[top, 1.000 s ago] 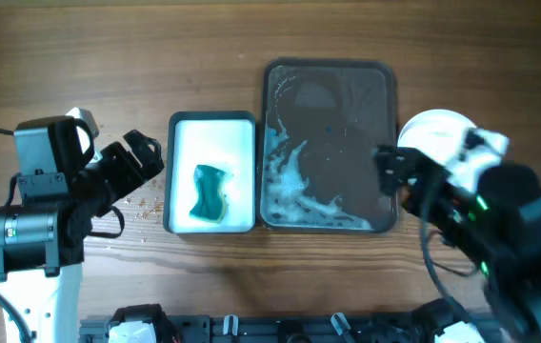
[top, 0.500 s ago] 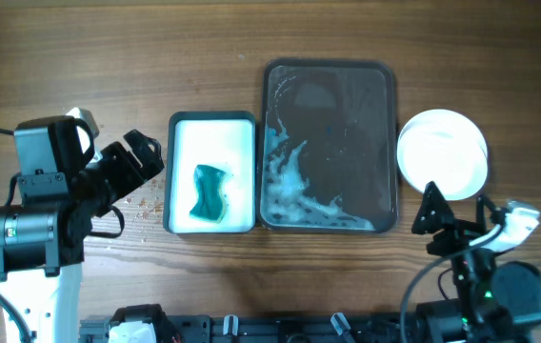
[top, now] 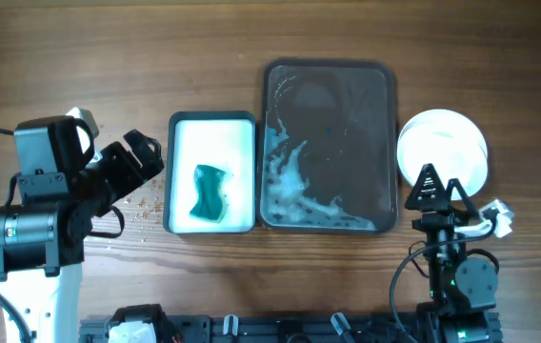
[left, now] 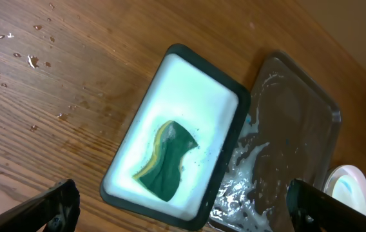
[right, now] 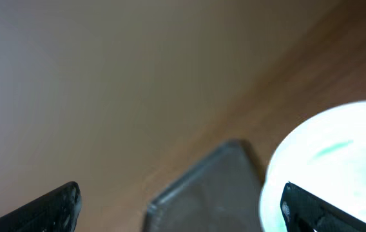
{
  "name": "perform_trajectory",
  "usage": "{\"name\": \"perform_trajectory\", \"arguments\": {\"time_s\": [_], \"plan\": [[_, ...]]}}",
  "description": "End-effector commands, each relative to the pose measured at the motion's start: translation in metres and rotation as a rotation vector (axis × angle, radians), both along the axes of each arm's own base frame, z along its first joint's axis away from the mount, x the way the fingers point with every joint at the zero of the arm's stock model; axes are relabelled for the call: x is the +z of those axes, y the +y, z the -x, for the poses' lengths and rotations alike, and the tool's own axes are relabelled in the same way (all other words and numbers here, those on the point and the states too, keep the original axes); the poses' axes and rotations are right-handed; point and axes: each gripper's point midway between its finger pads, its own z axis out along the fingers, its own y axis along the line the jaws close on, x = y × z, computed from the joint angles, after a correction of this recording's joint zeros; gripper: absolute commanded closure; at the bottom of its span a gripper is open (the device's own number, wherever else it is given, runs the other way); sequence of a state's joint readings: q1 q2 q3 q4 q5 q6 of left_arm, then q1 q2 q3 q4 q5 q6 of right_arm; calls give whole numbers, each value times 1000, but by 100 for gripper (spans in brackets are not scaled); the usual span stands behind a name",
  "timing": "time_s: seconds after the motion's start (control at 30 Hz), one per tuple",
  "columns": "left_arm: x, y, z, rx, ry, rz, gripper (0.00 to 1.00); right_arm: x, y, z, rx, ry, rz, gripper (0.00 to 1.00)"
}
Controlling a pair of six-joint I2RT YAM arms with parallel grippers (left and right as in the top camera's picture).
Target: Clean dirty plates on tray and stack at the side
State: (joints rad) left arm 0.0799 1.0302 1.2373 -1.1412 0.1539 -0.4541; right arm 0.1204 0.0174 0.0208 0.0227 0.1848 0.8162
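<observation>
The dark metal tray [top: 381, 143] holds foamy water and no plate; it also shows in the left wrist view [left: 312, 122] and the right wrist view [right: 215, 187]. White plates [top: 447, 143] are stacked on the table right of the tray, also seen in the right wrist view [right: 337, 161]. A green sponge [top: 209, 191] lies in the white tub [top: 213, 129]; the left wrist view shows the sponge [left: 170, 158] too. My left gripper [top: 142, 157] is open and empty, left of the tub. My right gripper [top: 433, 188] is open and empty, just below the plates.
Water drops and crumbs lie on the wooden table [top: 147, 205] left of the tub. The tub and the tray stand side by side, nearly touching. The arm bases stand at the front left and front right.
My right arm has pulled back from over the plate stack and the tray's right edge to the front right, its open gripper now pointing up at the plates. The left arm has not moved.
</observation>
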Motion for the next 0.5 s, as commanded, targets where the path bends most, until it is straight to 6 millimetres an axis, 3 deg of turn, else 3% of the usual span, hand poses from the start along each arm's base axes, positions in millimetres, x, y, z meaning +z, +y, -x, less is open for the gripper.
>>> {"name": "perform_trajectory", "arguments": {"time_s": [0.0, 0.1, 0.17, 0.33, 0.4, 0.47], "plan": [[3, 4, -1, 11, -11, -14, 0, -3, -4, 0, -16, -20, -212, 0], [3, 4, -1, 11, -11, -14, 0, -3, -6, 0, -25, -30, -324, 0], [3, 4, -1, 11, -11, -14, 0, -2, -24, 3, -127, -58, -372, 0], [3, 4, -1, 11, -11, -14, 0, -2, -24, 3, -116, -84, -574, 1], [3, 4, -1, 11, -11, -14, 0, -3, -24, 3, -119, -71, -499, 0], [3, 4, -1, 11, -11, -14, 0, -4, -3, 0, -5, -28, -359, 0]]}}
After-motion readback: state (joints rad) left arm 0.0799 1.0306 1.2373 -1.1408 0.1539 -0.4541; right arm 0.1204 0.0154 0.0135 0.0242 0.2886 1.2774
